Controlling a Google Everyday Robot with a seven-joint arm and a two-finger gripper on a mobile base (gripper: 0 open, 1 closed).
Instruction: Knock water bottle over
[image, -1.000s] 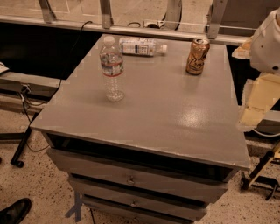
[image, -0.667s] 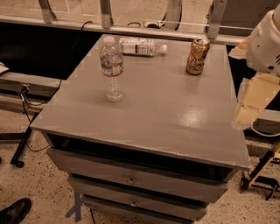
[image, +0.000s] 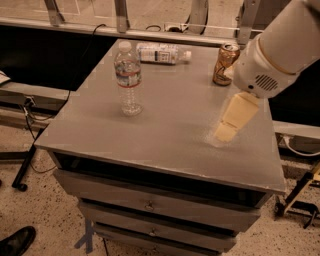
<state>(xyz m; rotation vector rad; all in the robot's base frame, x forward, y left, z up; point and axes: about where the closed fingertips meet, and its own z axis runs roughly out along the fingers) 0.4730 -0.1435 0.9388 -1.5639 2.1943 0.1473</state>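
We start at the left. The water bottle (image: 128, 80) stands straight up on the left part of the grey tabletop (image: 165, 130), with its white cap on top. It is not knocked over, so the job is not done yet.

Behind it, at the back edge, another bottle (image: 162, 53) with a wide label lies on its side. That one is not ours. Further right stands a gold drink can (image: 225, 64).

On the right, the tool (image: 229, 125) hangs low over the tabletop, under the big white arm (image: 280, 50). It is well apart from the water bottle and touches nothing we can see. It is released, not clenched.

What is left, we think, is to bring the tool across to the water bottle and push it down.
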